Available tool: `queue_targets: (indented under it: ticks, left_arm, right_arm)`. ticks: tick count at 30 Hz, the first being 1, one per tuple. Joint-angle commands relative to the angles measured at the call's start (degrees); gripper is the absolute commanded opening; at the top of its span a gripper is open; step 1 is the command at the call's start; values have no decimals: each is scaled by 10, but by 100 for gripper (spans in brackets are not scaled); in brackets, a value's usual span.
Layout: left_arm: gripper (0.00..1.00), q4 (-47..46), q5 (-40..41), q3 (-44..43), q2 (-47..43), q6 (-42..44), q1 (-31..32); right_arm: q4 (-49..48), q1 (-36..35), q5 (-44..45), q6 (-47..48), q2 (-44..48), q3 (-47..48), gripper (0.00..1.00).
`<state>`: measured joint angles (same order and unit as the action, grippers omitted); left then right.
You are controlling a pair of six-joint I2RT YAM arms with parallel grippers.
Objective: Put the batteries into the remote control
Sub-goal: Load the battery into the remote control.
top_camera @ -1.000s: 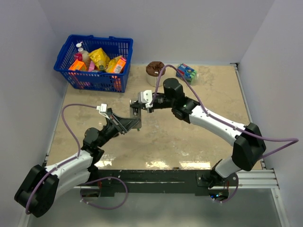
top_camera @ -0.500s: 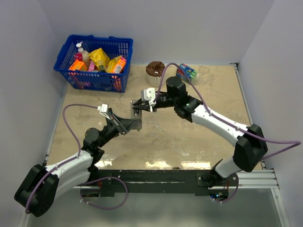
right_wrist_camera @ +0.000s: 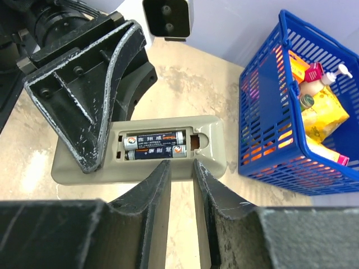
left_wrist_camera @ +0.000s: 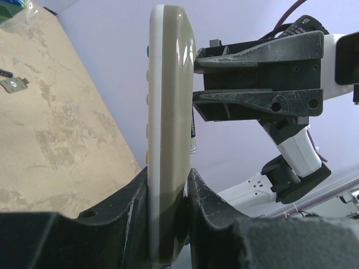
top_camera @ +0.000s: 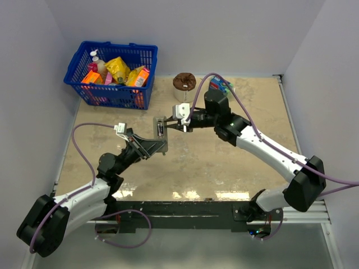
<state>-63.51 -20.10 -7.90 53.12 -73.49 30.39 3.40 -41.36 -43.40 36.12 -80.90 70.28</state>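
Batteries sit paired in the open remote control, clamped by the left gripper; the right gripper stands narrowly open beside it, holding nothing.

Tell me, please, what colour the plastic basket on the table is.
The basket is blue; it shows best in the top external view.
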Motion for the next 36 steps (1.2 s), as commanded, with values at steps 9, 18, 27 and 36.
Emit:
queue_targets:
  ticks: [9, 18, 27, 36]
  left_arm:
    - [0, -62, -9, -19, -8, 0, 1]
    - [0, -58, -9, -21, -13, 3, 2]
    - [0, -58, -14, -27, -10, 8, 1]
    - [0, -51, -14, -29, -12, 12, 2]
  right_arm:
    - [24, -52, 47, 18, 7, -8, 27]
    - [60, -75, 95, 53, -10, 3, 27]
    - [50, -81, 113, 48, -15, -2, 27]
    - [11, -89, 136, 20, -20, -9, 35]
